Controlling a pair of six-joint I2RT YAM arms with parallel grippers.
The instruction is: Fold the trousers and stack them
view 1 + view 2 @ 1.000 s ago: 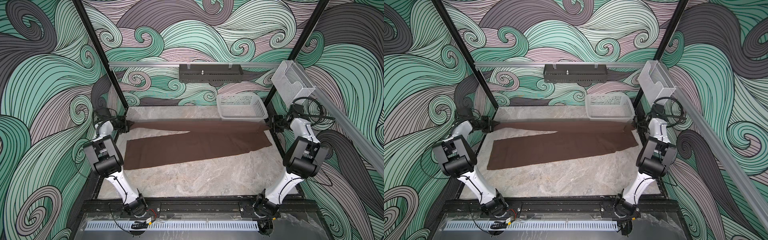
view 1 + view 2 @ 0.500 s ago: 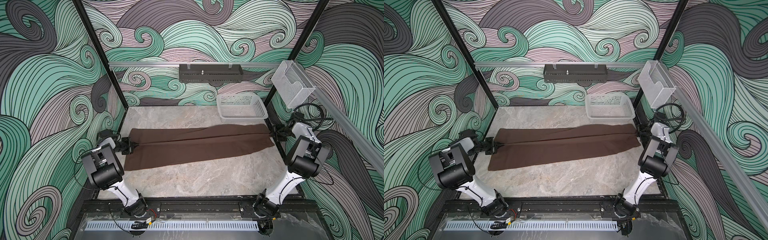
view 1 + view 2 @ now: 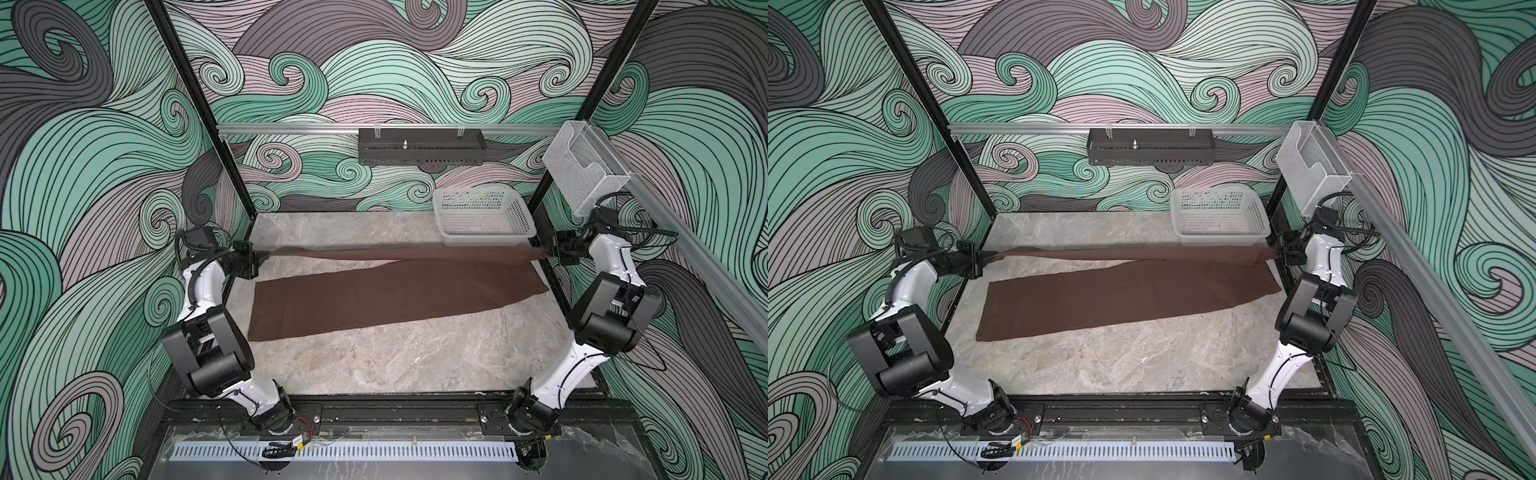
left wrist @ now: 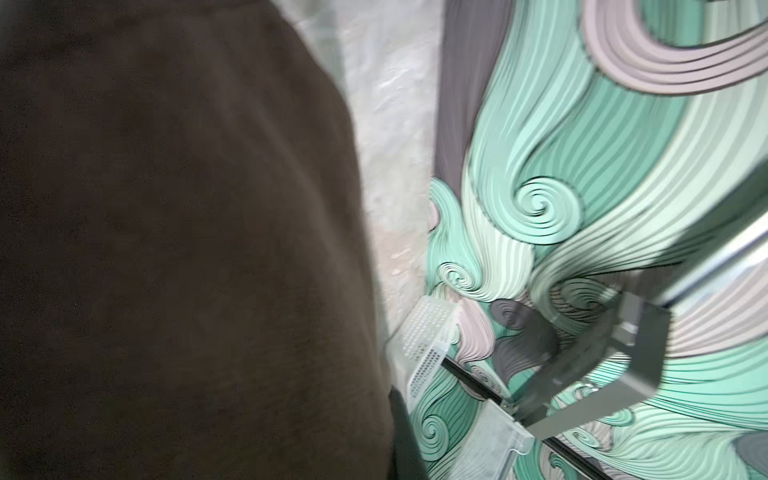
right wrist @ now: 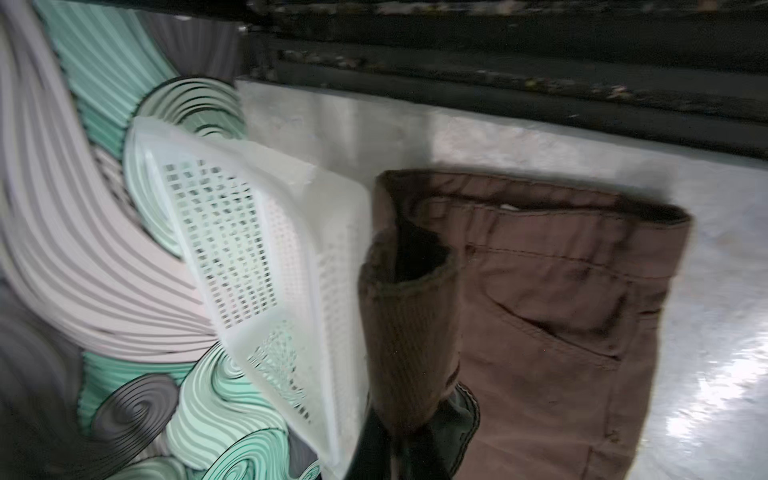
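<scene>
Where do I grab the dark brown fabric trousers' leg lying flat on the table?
Take the flat brown leg at its near corners, hem on the left and waistband on the right, coming low from the front: the thin cloth lies flat on the grey marble table, offering only edges.

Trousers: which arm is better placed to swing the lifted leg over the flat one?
Left, probably. Left gripper is shut on the trousers' lifted hem end, apart from the flat leg; right gripper holds the waist, a natural pivot.
</scene>
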